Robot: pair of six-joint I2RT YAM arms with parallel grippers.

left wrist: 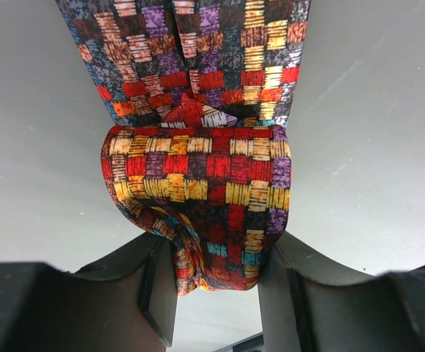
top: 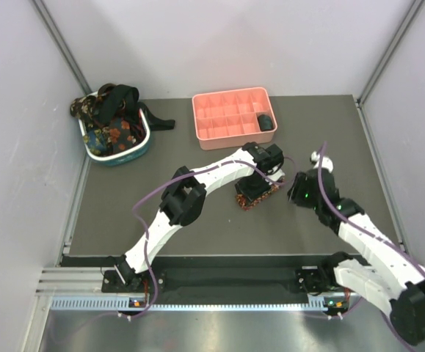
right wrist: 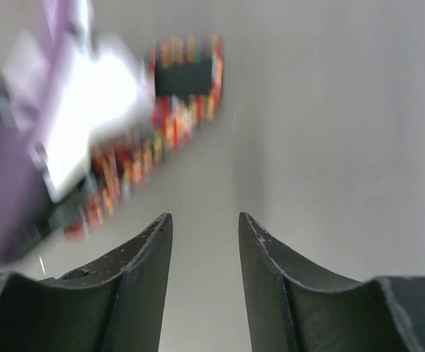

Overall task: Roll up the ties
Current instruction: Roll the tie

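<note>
pinching plaid tie (left wrist: 197, 176), open mat (top: 329, 125) around

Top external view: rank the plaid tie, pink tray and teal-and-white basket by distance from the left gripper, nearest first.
1. plaid tie: mid-table, held in the left gripper itself.
2. pink tray: beyond the gripper, at the far edge near the centre.
3. teal-and-white basket: far left corner, clearly the farthest.

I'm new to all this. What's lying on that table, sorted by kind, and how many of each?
Plaid tie: 1, gripped by the left hand
Pink tray: 1
Dark roll in it: 1
Basket: 1, its heap of ties too tangled to count
Total: 4, plus the heap
</note>
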